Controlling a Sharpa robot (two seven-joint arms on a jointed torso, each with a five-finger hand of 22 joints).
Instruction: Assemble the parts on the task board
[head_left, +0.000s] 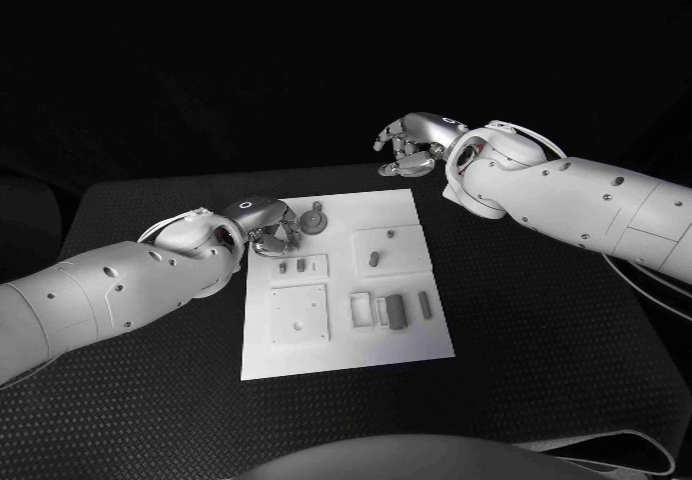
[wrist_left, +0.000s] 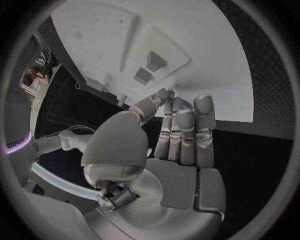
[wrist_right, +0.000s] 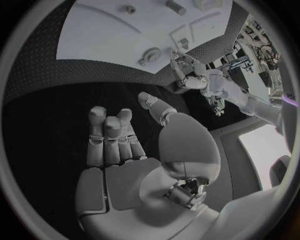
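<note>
White and flat, the task board (head_left: 346, 345) is lying at the centre of the head view on the black table (head_left: 548, 380), with small grey parts (head_left: 389, 308) sitting in its lower middle and a round part (head_left: 315, 220) near its upper left corner. At centre left the left hand (head_left: 267, 232) is hovering over the board's upper left edge, fingers curled, holding nothing. Toward the upper right the right hand (head_left: 415, 140) is hanging beyond the board's far edge, fingers loosely apart and empty.
</note>
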